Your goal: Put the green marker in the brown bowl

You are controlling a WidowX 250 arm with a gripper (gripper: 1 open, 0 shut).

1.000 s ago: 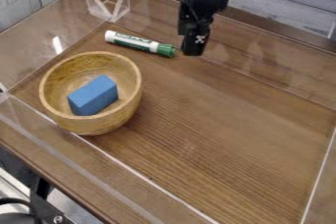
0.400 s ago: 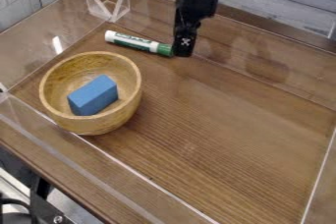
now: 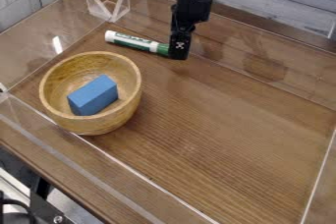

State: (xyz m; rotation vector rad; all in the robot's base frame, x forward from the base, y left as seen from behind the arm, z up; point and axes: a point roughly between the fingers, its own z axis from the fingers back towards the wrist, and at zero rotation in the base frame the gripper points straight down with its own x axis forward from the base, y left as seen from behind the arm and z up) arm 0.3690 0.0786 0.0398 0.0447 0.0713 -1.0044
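Observation:
The green marker lies flat on the wooden table behind the brown bowl, its green cap pointing right. My gripper points straight down with its tips just above the table, right at the marker's cap end. From this angle the gap between the fingers is hard to make out; the jaws look open and nothing is held. The brown bowl sits at the front left and holds a blue rectangular block.
Clear acrylic walls ring the wooden table, with a clear angled bracket at the back left corner. A grey plank wall runs behind the table.
My gripper has moved left and down, from right of the marker's cap to directly over the cap end. The marker, bowl and block have stayed put.

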